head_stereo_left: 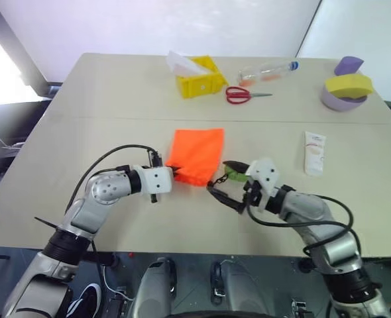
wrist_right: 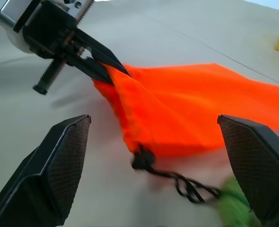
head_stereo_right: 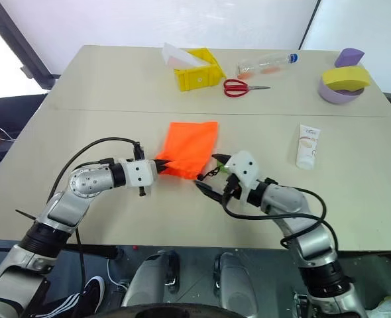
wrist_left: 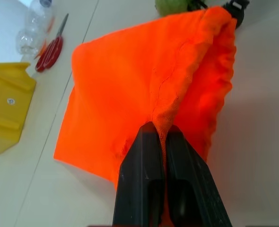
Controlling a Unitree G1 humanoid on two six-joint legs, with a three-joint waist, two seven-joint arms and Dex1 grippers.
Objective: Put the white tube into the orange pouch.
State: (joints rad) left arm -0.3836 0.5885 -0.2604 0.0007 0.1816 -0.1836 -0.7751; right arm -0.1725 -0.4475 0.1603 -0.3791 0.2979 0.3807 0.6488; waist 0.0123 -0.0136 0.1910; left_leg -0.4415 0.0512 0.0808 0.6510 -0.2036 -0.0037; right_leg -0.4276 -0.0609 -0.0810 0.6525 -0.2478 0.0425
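Observation:
The orange pouch (head_stereo_left: 197,152) is in the middle of the table, its gathered mouth towards me and held up off the table. My left gripper (head_stereo_left: 177,173) is shut on the near left edge of that mouth, pinching a fold of orange fabric (wrist_left: 164,124). My right gripper (head_stereo_left: 220,179) stands open just right of the mouth, with its fingers either side of the black cord (wrist_right: 177,180) and the green ring (head_stereo_left: 235,174), holding nothing. In the right wrist view the left gripper (wrist_right: 108,66) holds the pouch (wrist_right: 191,104) just beyond the open fingers. The white tube (head_stereo_left: 314,152) lies flat on the table to the right, apart from both grippers.
At the back of the table stand a yellow bin (head_stereo_left: 199,81) with white paper in it, red scissors (head_stereo_left: 240,95) and a clear bottle (head_stereo_left: 268,71) lying on its side. A purple bowl (head_stereo_left: 341,99) with a yellow sponge sits at the back right.

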